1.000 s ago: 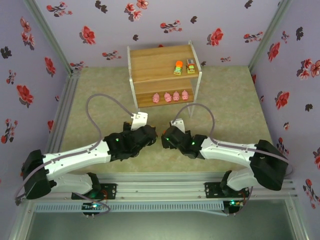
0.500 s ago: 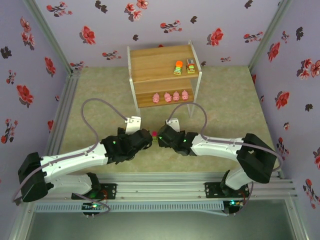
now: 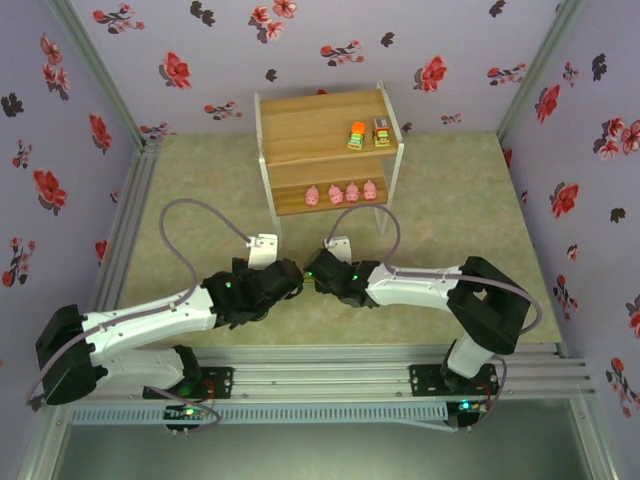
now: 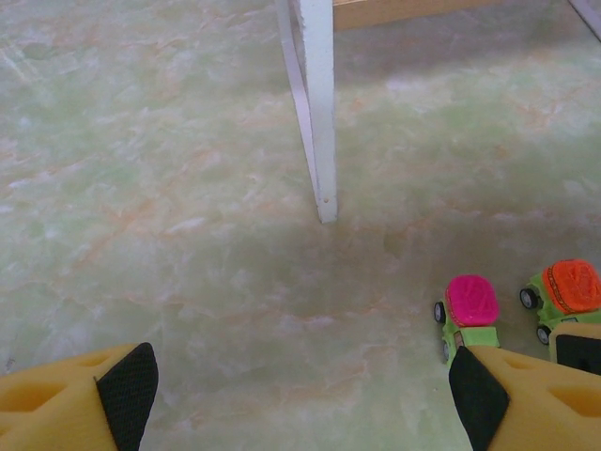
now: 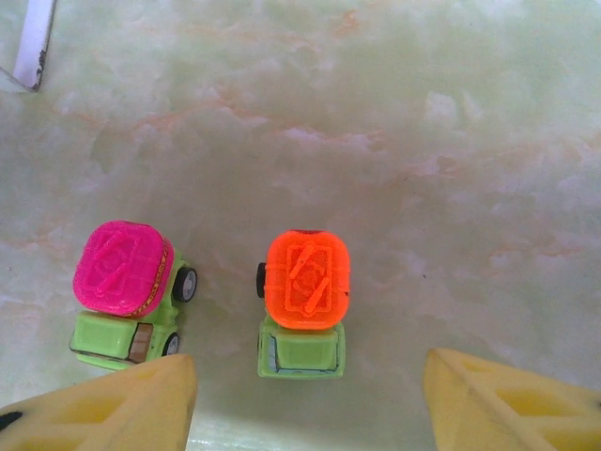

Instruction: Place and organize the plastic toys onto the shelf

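Trucks sit side by side on the marbled green table [image 5: 441, 141], the magenta-topped truck [image 5: 122, 282] and the orange-topped truck [image 5: 305, 299], near each other but not touching. In the right wrist view both lie lengthwise up and down the frame. Their yellow-green cab ends are nearest the camera and their coloured blocks point away, and the magenta one is skewed slightly. The right gripper [image 5: 310, 409] hangs over the orange-topped truck with its yellow fingers spread wider than the toy, one on each side, touching nothing. The left gripper [image 4: 300, 404] is spread wide with bare table between its fingers. Both trucks lie off by its right finger, and a white shelf leg [image 4: 319, 122] stands beyond. From above, the shelf [image 3: 320, 120] stands at the far side of the table. An orange-topped toy [image 3: 357, 135] and a grey-brown-topped toy [image 3: 381, 132] stand side by side on its upper board, and four pink pigs [image 3: 336, 194] stand in a row on the lower one. Compared with a second ago, the right arm has swung left until its gripper nearly meets the left one. The speck of magenta seen between them half a second ago is now covered. The left arm has drawn back slightly, and the toys on the shelf have not moved.
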`<act>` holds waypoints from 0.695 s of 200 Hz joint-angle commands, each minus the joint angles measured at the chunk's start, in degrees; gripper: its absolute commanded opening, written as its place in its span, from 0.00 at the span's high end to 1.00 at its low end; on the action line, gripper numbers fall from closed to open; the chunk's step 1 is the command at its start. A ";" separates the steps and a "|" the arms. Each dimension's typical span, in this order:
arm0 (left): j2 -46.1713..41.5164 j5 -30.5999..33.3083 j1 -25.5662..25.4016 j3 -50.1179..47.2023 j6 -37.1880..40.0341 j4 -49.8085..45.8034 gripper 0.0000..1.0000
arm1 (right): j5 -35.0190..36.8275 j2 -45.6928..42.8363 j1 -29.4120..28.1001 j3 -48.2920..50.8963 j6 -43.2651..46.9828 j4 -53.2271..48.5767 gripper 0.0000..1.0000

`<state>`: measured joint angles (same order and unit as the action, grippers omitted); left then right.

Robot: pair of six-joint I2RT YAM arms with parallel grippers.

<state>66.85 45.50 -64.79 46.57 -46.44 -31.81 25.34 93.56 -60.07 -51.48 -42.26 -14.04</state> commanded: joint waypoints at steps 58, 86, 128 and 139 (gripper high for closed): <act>-1.76 1.26 1.16 -1.92 -1.93 -1.15 0.14 | 1.14 3.80 0.10 -2.44 -1.16 -0.01 0.47; -1.94 1.10 1.50 -2.01 -1.80 -1.24 0.14 | 0.72 3.91 0.94 -1.96 -0.99 0.50 0.50; -1.90 0.23 2.29 -2.18 -1.38 -0.71 0.14 | -0.53 4.83 1.91 -1.87 -0.63 1.48 0.53; -1.90 0.04 2.47 -2.27 -1.35 -0.64 0.14 | -0.97 5.13 2.15 -1.82 -0.47 1.75 0.52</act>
<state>65.91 45.01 -62.98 44.88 -46.65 -32.01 25.02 97.41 -58.48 -52.93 -42.26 -13.43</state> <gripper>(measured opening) 0.856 0.475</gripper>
